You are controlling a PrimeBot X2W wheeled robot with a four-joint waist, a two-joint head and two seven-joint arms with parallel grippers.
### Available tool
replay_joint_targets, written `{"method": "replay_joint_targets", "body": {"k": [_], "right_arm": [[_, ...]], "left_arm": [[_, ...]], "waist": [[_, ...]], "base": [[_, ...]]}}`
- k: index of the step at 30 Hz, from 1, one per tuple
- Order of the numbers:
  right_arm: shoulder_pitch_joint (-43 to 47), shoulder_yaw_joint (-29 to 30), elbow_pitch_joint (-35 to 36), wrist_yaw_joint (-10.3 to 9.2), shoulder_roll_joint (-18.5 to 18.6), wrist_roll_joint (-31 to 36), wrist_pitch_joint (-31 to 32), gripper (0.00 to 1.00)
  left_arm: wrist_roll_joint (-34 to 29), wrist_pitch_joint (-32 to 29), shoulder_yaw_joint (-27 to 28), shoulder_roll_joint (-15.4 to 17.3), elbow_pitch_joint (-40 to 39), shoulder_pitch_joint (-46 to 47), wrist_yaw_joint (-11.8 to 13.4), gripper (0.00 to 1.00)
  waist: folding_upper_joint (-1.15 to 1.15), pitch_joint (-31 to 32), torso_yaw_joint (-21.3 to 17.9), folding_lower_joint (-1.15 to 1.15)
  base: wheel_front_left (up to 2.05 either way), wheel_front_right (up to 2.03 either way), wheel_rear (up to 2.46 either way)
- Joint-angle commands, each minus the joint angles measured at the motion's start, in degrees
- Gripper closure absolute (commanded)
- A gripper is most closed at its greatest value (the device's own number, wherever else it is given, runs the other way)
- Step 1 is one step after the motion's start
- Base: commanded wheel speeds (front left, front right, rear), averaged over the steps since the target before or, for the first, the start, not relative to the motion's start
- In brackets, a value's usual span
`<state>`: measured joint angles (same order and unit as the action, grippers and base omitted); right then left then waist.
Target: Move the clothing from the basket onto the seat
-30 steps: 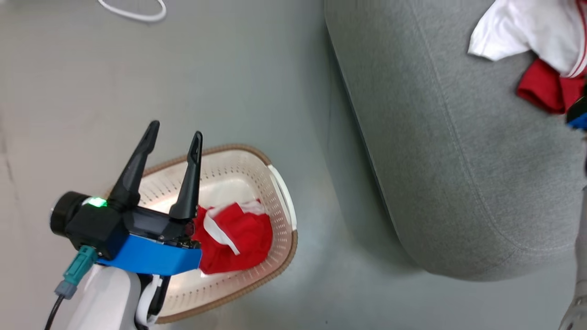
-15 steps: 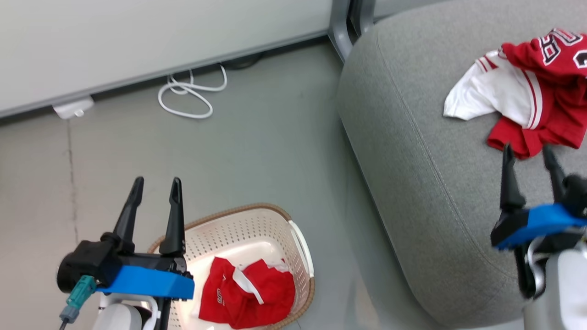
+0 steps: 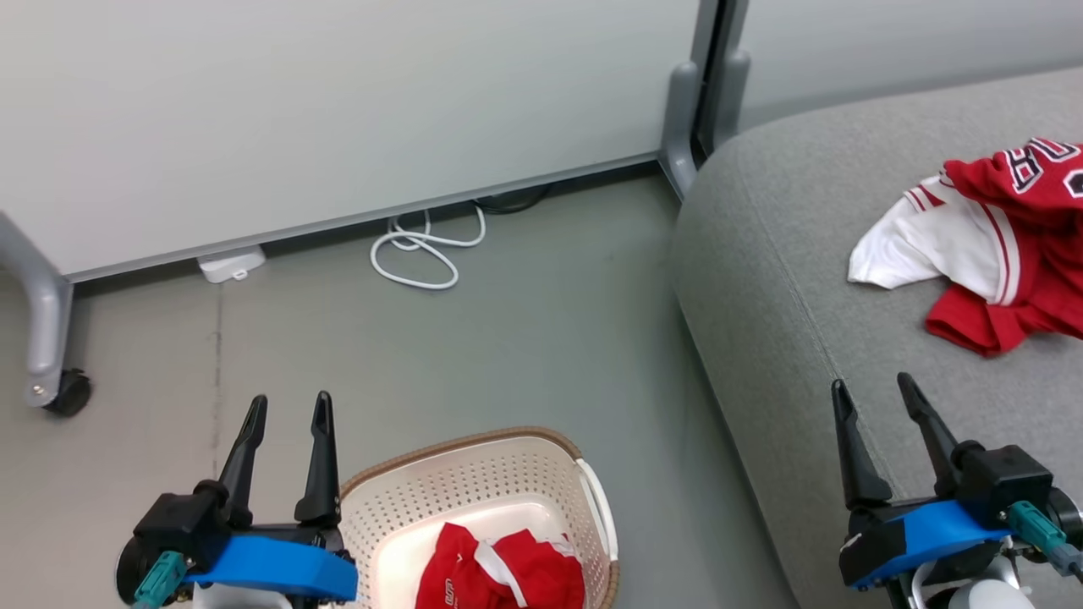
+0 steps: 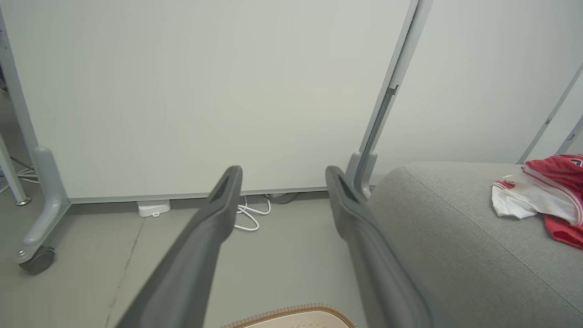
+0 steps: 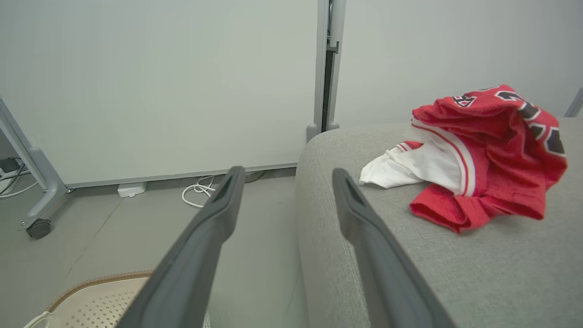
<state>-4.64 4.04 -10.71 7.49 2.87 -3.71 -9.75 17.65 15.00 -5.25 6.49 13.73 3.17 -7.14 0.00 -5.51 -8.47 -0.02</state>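
Observation:
The cream perforated basket (image 3: 474, 482) with a brown rim stands on the floor at the bottom of the head view, a crumpled red garment (image 3: 499, 571) with white trim inside it. On the grey seat (image 3: 787, 254) at the right lies a red and white jersey (image 3: 998, 245), also seen as the jersey (image 5: 478, 155) in the right wrist view. My left gripper (image 3: 288, 406) hovers open and empty just left of the basket. Over the seat's front edge, my right gripper (image 3: 871, 389) is open and empty, short of the jersey.
A pale partition wall (image 3: 338, 110) runs across the back, with a grey post (image 3: 681, 127) beside the seat. A coiled white cable (image 3: 423, 254) and a small white box (image 3: 228, 264) lie at its foot. A castor leg (image 3: 51, 372) stands at the left.
The camera has tilted up, so the whole picture shifted down and the wall came into sight. My right gripper has drawn back from the jersey on the seat.

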Motion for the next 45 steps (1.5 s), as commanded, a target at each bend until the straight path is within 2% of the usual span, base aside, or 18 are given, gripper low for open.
{"method": "replay_joint_targets", "body": {"k": [1, 19, 45], "right_arm": [[0.89, -0.25, 0.59, 0.01, 0.05, -0.28, 0.1, 0.0], [4.4, -1.11, 4.26, 0.01, 0.04, -0.84, 2.3, 0.0], [4.07, -2.2, 3.85, 0.01, 0.03, -1.55, 2.19, 0.0]], "left_arm": [[-0.26, 0.26, 0.46, -0.01, 0.23, -0.61, -0.5, 0.0], [-0.44, 0.22, 2.9, -0.23, 2.09, -4.26, -0.53, 0.0], [-0.99, 0.23, 2.88, 0.17, 0.99, -3.21, -0.54, 0.0]], "waist": [[0.0, 0.97, 1.18, 0.02], [0.0, 3.86, 10.49, 0.02], [0.0, 2.07, 9.88, 0.02]], "base": [[0.0, 0.0, 0.0], [0.0, 0.0, 0.0], [0.0, 0.0, 0.0]]}}
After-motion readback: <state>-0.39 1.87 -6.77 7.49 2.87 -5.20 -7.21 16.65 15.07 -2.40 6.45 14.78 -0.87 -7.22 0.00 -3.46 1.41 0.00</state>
